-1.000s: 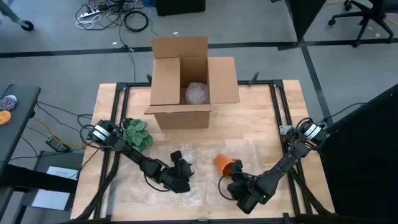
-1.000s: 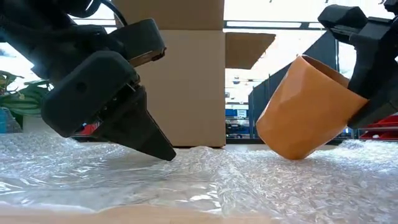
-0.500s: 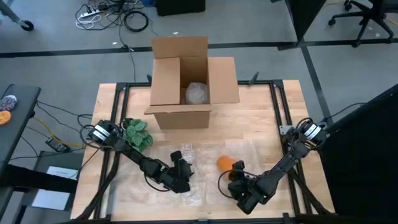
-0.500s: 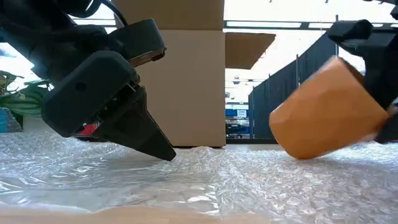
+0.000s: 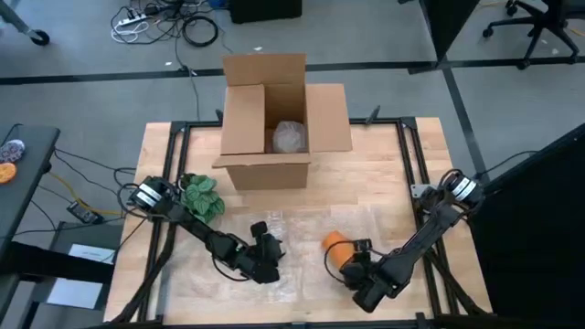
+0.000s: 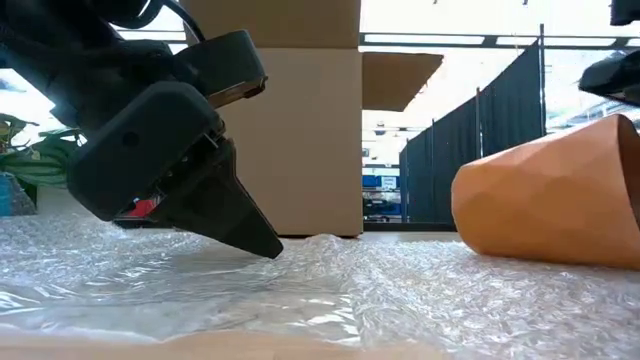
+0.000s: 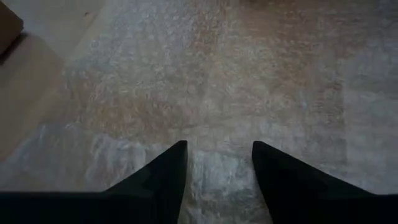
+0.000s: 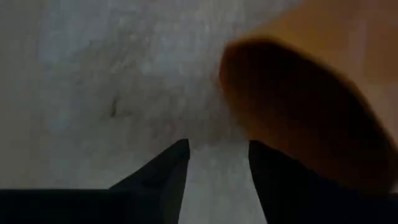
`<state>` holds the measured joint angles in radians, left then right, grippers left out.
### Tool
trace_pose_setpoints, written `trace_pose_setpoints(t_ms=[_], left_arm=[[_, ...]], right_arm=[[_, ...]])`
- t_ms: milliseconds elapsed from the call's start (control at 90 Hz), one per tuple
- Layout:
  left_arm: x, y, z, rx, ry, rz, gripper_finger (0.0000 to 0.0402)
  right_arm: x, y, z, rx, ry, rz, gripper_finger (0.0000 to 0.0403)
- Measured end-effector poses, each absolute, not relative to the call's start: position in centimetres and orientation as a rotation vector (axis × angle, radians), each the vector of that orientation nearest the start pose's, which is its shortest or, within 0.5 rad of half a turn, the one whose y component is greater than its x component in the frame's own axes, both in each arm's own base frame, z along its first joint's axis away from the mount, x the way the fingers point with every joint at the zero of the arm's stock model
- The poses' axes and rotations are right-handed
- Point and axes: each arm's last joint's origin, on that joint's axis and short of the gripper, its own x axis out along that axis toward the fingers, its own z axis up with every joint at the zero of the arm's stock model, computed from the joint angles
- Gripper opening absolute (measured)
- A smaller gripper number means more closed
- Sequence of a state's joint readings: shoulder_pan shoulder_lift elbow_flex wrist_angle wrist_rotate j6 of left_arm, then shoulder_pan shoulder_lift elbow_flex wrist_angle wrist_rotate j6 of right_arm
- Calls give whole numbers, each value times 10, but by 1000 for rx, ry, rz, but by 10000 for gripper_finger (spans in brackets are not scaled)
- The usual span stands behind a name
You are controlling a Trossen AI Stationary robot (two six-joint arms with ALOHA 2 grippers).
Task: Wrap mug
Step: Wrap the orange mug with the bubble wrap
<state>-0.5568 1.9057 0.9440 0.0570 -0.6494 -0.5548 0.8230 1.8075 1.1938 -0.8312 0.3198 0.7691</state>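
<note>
Right now I see the wooden desk (image 5: 384, 164) filling the middle of the high view, with an open cardboard box (image 5: 274, 137) standing at its far edge, upper centre of the frame; a pale crumpled bundle (image 5: 290, 137) sits inside it. Across the lower centre of the desk lies a sheet of bubble wrap (image 5: 302, 228), which in the low view spreads over the whole foreground.

My left arm reaches in from the left edge of the frame, past a small green plant (image 5: 201, 195), and its left end effector (image 5: 265, 259) is down on the wrap's left part. From its wrist camera the two dark fingers (image 7: 163, 180) stand apart with only bubble wrap showing in the gap, gripping nothing.

My right arm comes in from the right edge, and the right end effector (image 5: 358, 265) sits low at the lower centre-right, just beside the orange mug (image 5: 335, 245). That mug lies on its side on the wrap, right of the sheet's middle; in the low view its faceted body (image 6: 550, 205) rests on the bubbles at the right of the frame. The right wrist view shows its fingers (image 8: 165, 177) spread, with wrap between them and the mug's dark mouth (image 8: 292, 106) off to one side, not between them.
</note>
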Motion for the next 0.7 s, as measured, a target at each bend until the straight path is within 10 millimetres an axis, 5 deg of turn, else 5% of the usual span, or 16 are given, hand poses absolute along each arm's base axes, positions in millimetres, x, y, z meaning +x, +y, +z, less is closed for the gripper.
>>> trace_pose_setpoints(t_ms=[256, 467, 700], left_arm=[[329, -177, 141, 95, 642, 194, 168], [359, -160, 167, 94, 588, 194, 168], [386, -148, 138, 82, 657, 59, 168]], right_arm=[[215, 217, 207, -45, 1218, -203, 159], [219, 213, 202, -165, 1139, -282, 158], [231, 208, 185, -299, 1136, -311, 158]])
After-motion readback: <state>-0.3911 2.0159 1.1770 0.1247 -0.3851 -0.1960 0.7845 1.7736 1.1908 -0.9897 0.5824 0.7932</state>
